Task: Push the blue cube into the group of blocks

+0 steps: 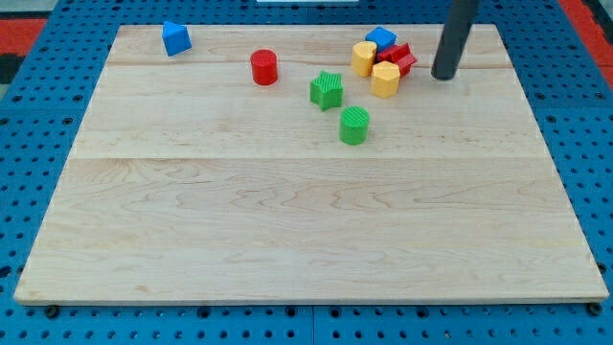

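Note:
A blue cube (380, 39) sits at the view's top right, touching the back of a tight group: a yellow heart-shaped block (363, 58), a red star-like block (397, 59) and a yellow hexagonal block (385, 80). My tip (443, 76) rests on the board just to the right of this group, a short gap from the red block. A second blue block (176, 38), wedge-like, lies alone at the top left.
A red cylinder (264, 67) stands left of the group. A green star block (327, 90) and a green cylinder (354, 126) lie below and left of it. The wooden board (306, 220) sits on a blue pegboard.

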Robot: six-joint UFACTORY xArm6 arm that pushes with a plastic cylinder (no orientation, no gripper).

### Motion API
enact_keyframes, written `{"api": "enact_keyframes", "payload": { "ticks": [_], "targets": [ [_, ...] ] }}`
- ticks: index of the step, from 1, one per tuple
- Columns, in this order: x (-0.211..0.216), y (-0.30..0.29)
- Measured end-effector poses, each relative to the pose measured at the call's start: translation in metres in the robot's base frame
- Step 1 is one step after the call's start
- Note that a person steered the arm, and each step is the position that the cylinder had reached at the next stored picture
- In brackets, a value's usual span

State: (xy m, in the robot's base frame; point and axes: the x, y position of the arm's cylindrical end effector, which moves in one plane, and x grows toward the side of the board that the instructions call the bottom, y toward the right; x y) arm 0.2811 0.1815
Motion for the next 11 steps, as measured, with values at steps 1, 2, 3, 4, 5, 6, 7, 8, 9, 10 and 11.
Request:
{"api": "enact_keyframes", "payload": {
  "ticks": [1,2,3,4,5,6,7,8,9,10,11],
  "targets": [
    [-0.043,-0.021],
    [-0.07,-0.072],
    [-0.089,-0.102],
    [-0.076,-0.108],
    [-0.066,-0.078],
    [-0.06,-0.046],
    [-0.054,-0.015],
    [-0.035,-0.024],
    [-0.02,-0.021],
    [-0.004,-0.004],
    [0.013,-0.006]
  ]
}}
